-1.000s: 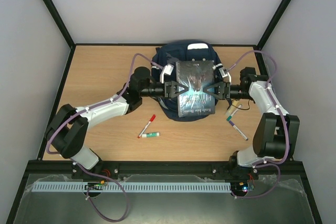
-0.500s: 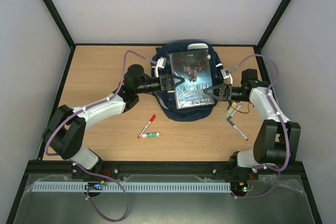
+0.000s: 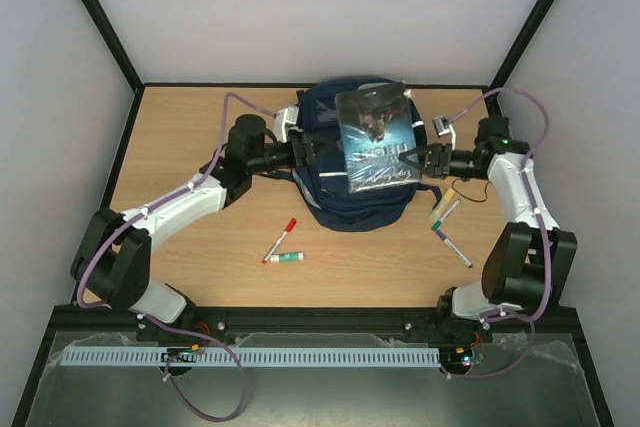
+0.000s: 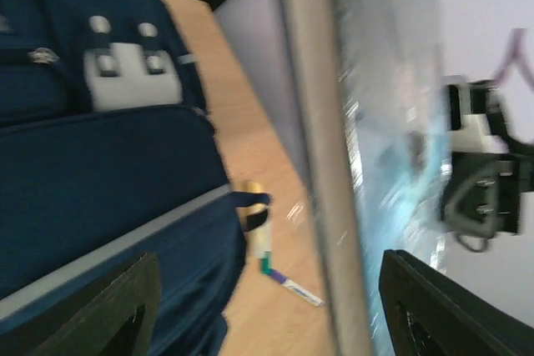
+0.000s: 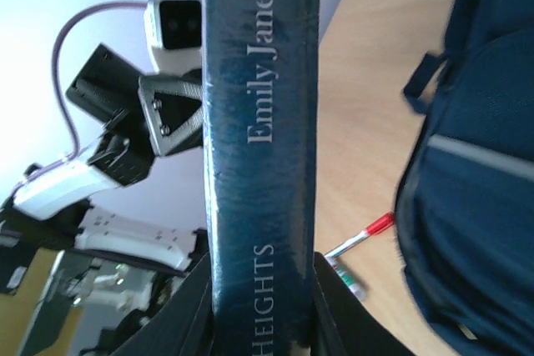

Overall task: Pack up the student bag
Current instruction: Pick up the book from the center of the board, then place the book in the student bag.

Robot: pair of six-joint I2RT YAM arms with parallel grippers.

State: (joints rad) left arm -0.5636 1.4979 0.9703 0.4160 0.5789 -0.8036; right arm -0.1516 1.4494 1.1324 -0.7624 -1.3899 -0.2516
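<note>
The student bag [image 3: 350, 202] lies flat at the middle of the table, navy with white patches, also seen in the left wrist view [image 4: 100, 181] and the right wrist view [image 5: 476, 206]. A dark blue book [image 3: 375, 132] hangs tilted above it. My right gripper [image 3: 412, 160] is shut on the book's right edge; the spine [image 5: 260, 122] fills the space between its jaws [image 5: 260, 314]. My left gripper [image 3: 325, 152] is open at the book's left side. The book's blurred page edge [image 4: 321, 122] stands between its spread jaws [image 4: 271, 306], nearer the right one.
A red pen [image 3: 282, 238] and a green marker [image 3: 288, 257] lie on the wood in front of the bag on the left. On the right lie markers [image 3: 445, 209] and a purple pen [image 3: 452, 244]. Black frame posts and pale walls enclose the table.
The book has risen from flat over the bag to tilted, its top toward the back. My left gripper has opened and let go. My right gripper has closed on the book.
</note>
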